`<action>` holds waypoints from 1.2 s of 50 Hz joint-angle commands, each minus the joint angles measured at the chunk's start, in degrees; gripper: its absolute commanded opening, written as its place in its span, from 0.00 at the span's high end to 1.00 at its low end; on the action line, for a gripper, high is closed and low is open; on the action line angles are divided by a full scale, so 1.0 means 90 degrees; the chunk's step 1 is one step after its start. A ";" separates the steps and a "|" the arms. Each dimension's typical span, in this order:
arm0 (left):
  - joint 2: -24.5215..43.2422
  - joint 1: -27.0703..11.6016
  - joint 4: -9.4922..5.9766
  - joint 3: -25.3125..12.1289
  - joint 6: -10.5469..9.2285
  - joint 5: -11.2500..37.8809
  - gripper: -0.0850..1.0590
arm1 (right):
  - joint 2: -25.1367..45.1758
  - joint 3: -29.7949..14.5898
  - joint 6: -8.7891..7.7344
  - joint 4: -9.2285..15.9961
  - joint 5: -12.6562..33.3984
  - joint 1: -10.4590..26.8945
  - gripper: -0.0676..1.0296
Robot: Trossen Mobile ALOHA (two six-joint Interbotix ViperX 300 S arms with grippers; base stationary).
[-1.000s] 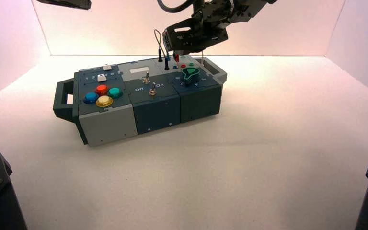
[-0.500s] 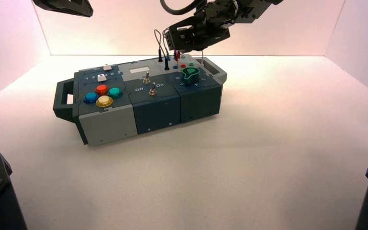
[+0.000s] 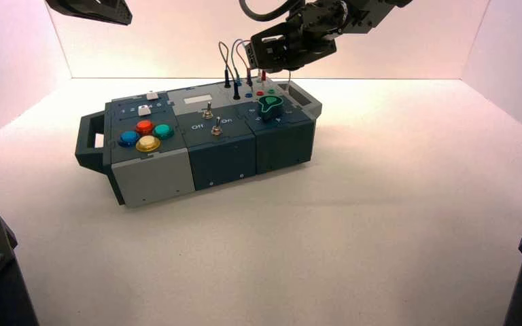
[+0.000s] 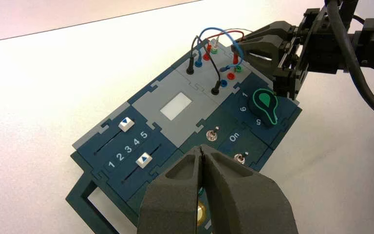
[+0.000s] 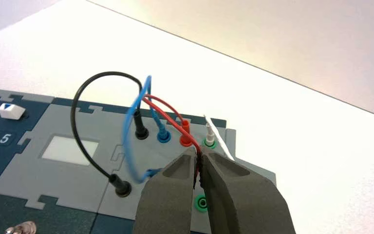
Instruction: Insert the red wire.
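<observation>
Box [image 3: 222,160]: on the table [image 3: 380,204] | left end: one handle [image 3: 83,146] | left part: two sliders [image 3: 144,111], in front of them four buttons [image 3: 147,143] | middle: window [image 3: 198,99], before it two switches [image 3: 216,130] | right part: knob [image 3: 270,106], sockets [image 3: 259,94] behind it | right end: other handle [image 3: 316,107]

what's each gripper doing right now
Left gripper: closed, holding nothing, over the box's button end.
Right gripper: closed on the red wire, above the socket end.
</observation>
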 commanded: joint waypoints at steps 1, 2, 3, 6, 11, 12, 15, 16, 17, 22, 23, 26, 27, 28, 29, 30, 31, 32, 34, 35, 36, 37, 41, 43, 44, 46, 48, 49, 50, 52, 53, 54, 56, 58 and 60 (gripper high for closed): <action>-0.0020 0.0029 0.0000 -0.0068 0.0049 -0.0049 0.95 | -0.0254 -0.0068 -0.0039 -0.0049 -0.0127 0.0010 0.96; -0.0020 0.0029 0.0000 -0.0078 0.0049 -0.0059 0.95 | -0.0244 -0.0078 -0.0049 -0.0059 -0.0127 0.0010 0.96; -0.0020 0.0020 0.0010 -0.0068 0.0049 -0.0049 0.95 | -0.0234 -0.0078 -0.0039 -0.0059 -0.0127 0.0010 0.96; -0.0020 0.0020 0.0000 -0.0068 0.0049 -0.0049 0.95 | -0.0225 -0.0098 -0.0049 -0.0059 -0.0127 0.0010 0.96; -0.0020 0.0029 0.0000 -0.0078 0.0049 -0.0049 0.95 | -0.0205 -0.0098 -0.0039 -0.0059 -0.0127 0.0010 0.96; -0.0020 0.0029 0.0000 -0.0068 0.0049 -0.0049 0.95 | -0.0205 -0.0098 -0.0039 -0.0059 -0.0127 0.0010 0.96; -0.0020 0.0020 0.0010 -0.0068 0.0049 -0.0049 0.95 | -0.0195 -0.0098 -0.0039 -0.0059 -0.0127 0.0010 0.96; -0.0020 0.0020 0.0010 -0.0068 0.0049 -0.0049 0.95 | -0.0186 -0.0098 -0.0039 -0.0059 -0.0127 0.0010 0.96; -0.0020 0.0029 0.0010 -0.0068 0.0049 -0.0049 0.95 | -0.0176 -0.0107 -0.0039 -0.0059 -0.0127 0.0010 0.96; -0.0020 0.0020 0.0000 -0.0068 0.0049 -0.0049 0.95 | -0.0137 -0.0127 -0.0039 -0.0059 -0.0127 0.0010 0.96; -0.0020 0.0029 0.0000 -0.0068 0.0049 -0.0049 0.95 | -0.0127 -0.0127 -0.0039 -0.0068 -0.0127 0.0010 0.96; -0.0020 0.0020 0.0000 -0.0068 0.0059 -0.0049 0.95 | -0.0098 -0.0146 -0.0039 -0.0059 -0.0117 0.0010 0.96; -0.0020 0.0020 0.0010 -0.0068 0.0059 -0.0049 0.95 | -0.0098 -0.0146 -0.0039 -0.0059 -0.0127 0.0010 0.96; -0.0020 0.0029 0.0000 -0.0068 0.0059 -0.0049 0.95 | -0.0088 -0.0156 -0.0039 -0.0068 -0.0127 0.0010 0.96; -0.0020 0.0029 0.0000 -0.0068 0.0059 -0.0049 0.95 | -0.0078 -0.0156 -0.0039 -0.0068 -0.0117 0.0010 0.96; -0.0020 0.0029 0.0000 -0.0068 0.0059 -0.0049 0.95 | -0.0078 -0.0166 -0.0029 -0.0059 -0.0117 0.0010 0.96; -0.0020 0.0029 0.0000 -0.0068 0.0059 -0.0049 0.95 | -0.0068 -0.0166 -0.0029 -0.0059 -0.0117 0.0020 0.96; -0.0020 0.0020 0.0000 -0.0068 0.0059 -0.0049 0.95 | -0.0059 -0.0166 -0.0039 -0.0068 -0.0117 0.0020 0.96; -0.0020 0.0020 0.0000 -0.0068 0.0059 -0.0049 0.95 | -0.0049 -0.0176 -0.0029 -0.0059 -0.0117 0.0020 0.96; -0.0020 0.0029 0.0010 -0.0068 0.0049 -0.0049 0.95 | -0.0049 -0.0176 -0.0029 -0.0059 -0.0117 0.0020 0.96; -0.0020 0.0029 0.0010 -0.0068 0.0059 -0.0049 0.95 | -0.0039 -0.0176 -0.0029 -0.0059 -0.0117 0.0020 0.96; -0.0020 0.0029 0.0010 -0.0078 0.0059 -0.0049 0.95 | -0.0029 -0.0176 -0.0029 -0.0059 -0.0117 0.0020 0.96; -0.0020 0.0029 0.0000 -0.0068 0.0059 -0.0049 0.95 | -0.0020 -0.0186 -0.0020 -0.0059 -0.0117 0.0020 0.96; -0.0020 0.0020 0.0010 -0.0068 0.0059 -0.0059 0.95 | -0.0010 -0.0186 -0.0020 -0.0059 -0.0117 0.0020 0.96; -0.0020 0.0020 0.0010 -0.0078 0.0059 -0.0059 0.95 | 0.0000 -0.0195 -0.0020 -0.0059 -0.0117 0.0020 0.96; -0.0020 0.0020 0.0000 -0.0068 0.0059 -0.0049 0.95 | 0.0000 -0.0195 -0.0020 -0.0068 -0.0117 0.0020 0.96; -0.0020 0.0029 0.0010 -0.0068 0.0059 -0.0059 0.95 | 0.0010 -0.0195 -0.0010 -0.0068 -0.0117 0.0029 0.96; -0.0020 0.0020 0.0000 -0.0068 0.0059 -0.0059 0.95 | 0.0010 -0.0205 -0.0010 -0.0059 -0.0117 0.0020 0.96; -0.0020 0.0029 0.0010 -0.0068 0.0059 -0.0049 0.95 | 0.0010 -0.0195 -0.0020 -0.0059 -0.0117 0.0029 0.96; -0.0020 0.0029 0.0010 -0.0068 0.0059 -0.0049 0.95 | 0.0010 -0.0205 -0.0010 -0.0068 -0.0117 0.0029 0.96; -0.0020 0.0020 0.0010 -0.0068 0.0059 -0.0059 0.95 | 0.0010 -0.0205 -0.0010 -0.0059 -0.0117 0.0029 0.96; -0.0020 0.0029 0.0010 -0.0068 0.0059 -0.0049 0.95 | 0.0010 -0.0205 -0.0010 -0.0059 -0.0117 0.0029 0.96; -0.0020 0.0029 0.0000 -0.0068 0.0059 -0.0049 0.95 | 0.0010 -0.0205 -0.0010 -0.0068 -0.0117 0.0039 0.96; -0.0020 0.0020 0.0010 -0.0068 0.0059 -0.0059 0.95 | 0.0010 -0.0215 -0.0010 -0.0059 -0.0117 0.0049 0.96; -0.0020 0.0020 0.0010 -0.0068 0.0049 -0.0059 0.95 | 0.0020 -0.0225 -0.0010 -0.0059 -0.0117 0.0049 0.96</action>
